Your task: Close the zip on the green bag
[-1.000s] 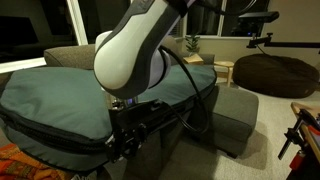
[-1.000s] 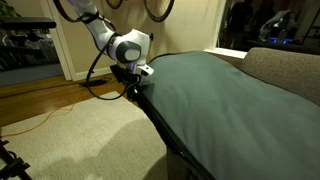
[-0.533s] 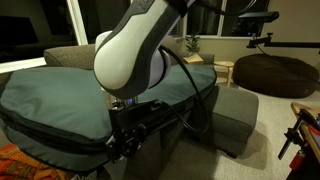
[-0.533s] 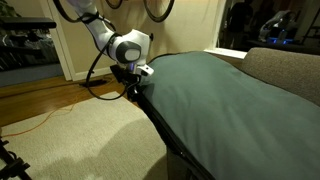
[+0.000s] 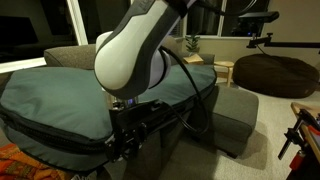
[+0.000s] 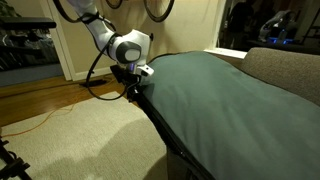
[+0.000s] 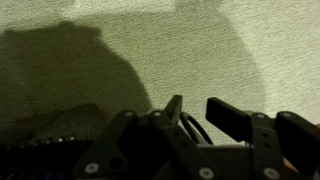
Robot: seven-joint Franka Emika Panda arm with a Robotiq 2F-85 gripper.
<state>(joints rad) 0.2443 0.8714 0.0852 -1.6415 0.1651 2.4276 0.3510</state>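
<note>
The green bag (image 6: 225, 95) sprawls over the sofa (image 6: 287, 65), big, soft, likely to sag when tugged. Its zip (image 6: 163, 135) rims the near edge; the slider, unseen here, is the place to hold. The gripper (image 6: 134, 88) sits at that rim; clenched or released, I cannot tell.

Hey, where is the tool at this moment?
In an exterior view the tool is left of the picture's centre, at the rounded end edge of the green bag, by the zip, above the pale carpet.
</note>
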